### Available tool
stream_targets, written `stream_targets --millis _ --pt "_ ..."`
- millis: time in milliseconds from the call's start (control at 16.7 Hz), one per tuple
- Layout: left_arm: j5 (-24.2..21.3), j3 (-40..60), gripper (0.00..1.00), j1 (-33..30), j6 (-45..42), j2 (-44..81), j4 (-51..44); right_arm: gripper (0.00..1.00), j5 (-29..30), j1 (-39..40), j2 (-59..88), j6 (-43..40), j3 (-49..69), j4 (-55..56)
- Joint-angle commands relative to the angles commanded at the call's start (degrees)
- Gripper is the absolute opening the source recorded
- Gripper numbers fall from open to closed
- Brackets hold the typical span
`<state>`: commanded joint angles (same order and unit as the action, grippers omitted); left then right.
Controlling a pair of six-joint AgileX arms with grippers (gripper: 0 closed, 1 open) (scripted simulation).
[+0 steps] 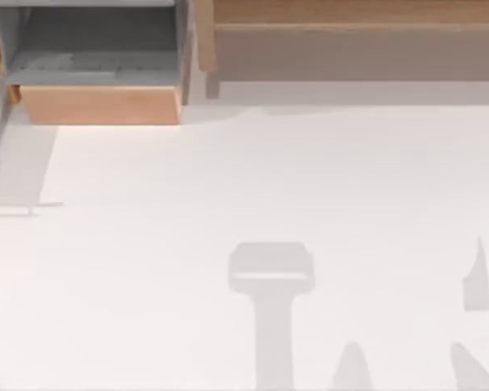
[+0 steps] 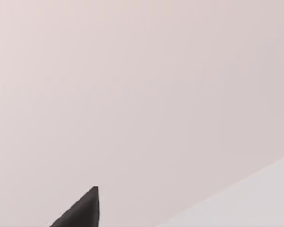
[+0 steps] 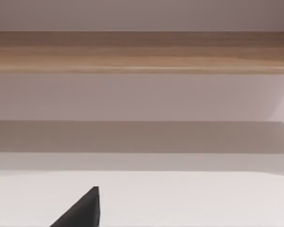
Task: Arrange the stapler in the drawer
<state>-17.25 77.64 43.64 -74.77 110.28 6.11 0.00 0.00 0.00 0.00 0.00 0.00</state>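
At the table's far left corner the drawer [image 1: 102, 104] sits closed, stapler unseen; gripper fingers' spread can't be judged, so a blind reach risks striking the shelf unit [image 1: 350, 41].

Matt white table [image 1: 228, 187], my drawer [image 1: 102, 104] fronted in light smooth wood, shelf unit [image 3: 142, 52] seemingly wood-grained too
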Motion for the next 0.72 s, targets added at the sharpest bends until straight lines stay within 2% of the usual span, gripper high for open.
stream_targets --millis 360,720 --pt "-8.3 -26.2 1.0 4.2 -15.3 0.5 35.8 1.0 0.0 0.0 0.0 0.0 0.0 0.0" --pt "-19.1 -44.8 1.0 1.8 -18.8 2.6 66.4 1.0 0.0 0.0 0.0 0.0 0.0 0.0"
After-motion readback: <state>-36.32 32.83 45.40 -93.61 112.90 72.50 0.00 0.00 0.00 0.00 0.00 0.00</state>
